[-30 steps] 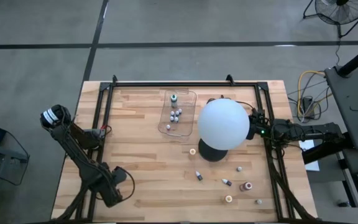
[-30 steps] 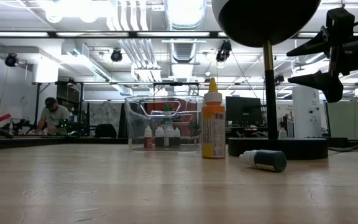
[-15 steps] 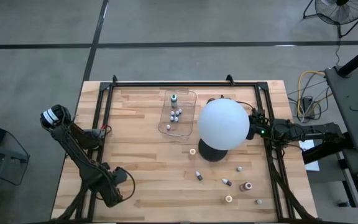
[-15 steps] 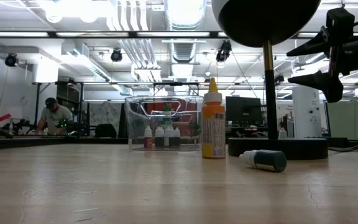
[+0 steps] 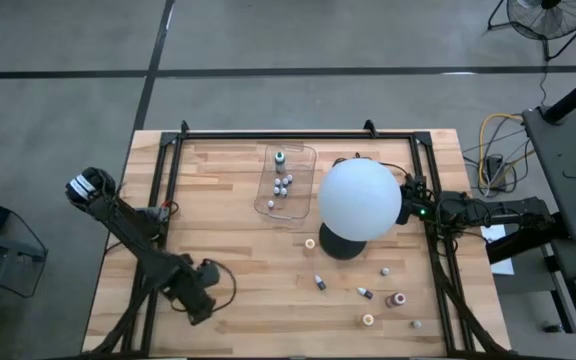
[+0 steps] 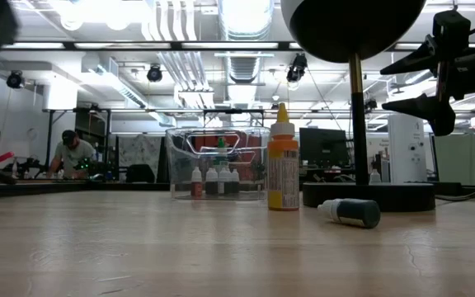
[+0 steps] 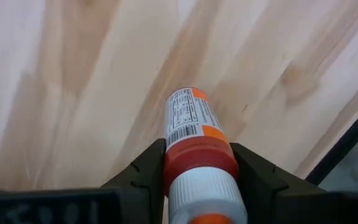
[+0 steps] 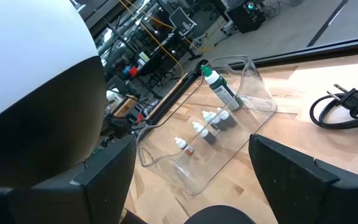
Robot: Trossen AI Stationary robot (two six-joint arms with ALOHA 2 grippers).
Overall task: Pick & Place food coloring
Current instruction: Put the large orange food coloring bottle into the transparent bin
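Left gripper (image 7: 197,180) sits over the bench (image 5: 228,230) near its front left; jaws are closed on an orange-labelled bottle (image 7: 194,134), gripped at its red collar just below the white cap, body pointing out ahead over bare wood.

Right gripper (image 8: 191,168): jaws spread wide, holding nothing, parked right behind the white globe (image 5: 359,199), which blocks much of its way forward. Ahead of those jaws lies the clear tray (image 8: 253,84) with several small bottles (image 8: 213,121) inside.

Loose food coloring bottles (image 5: 365,292) are scattered in front of the globe base; an orange bottle (image 6: 283,169) stands upright, a dark one (image 6: 351,212) lies on its side.
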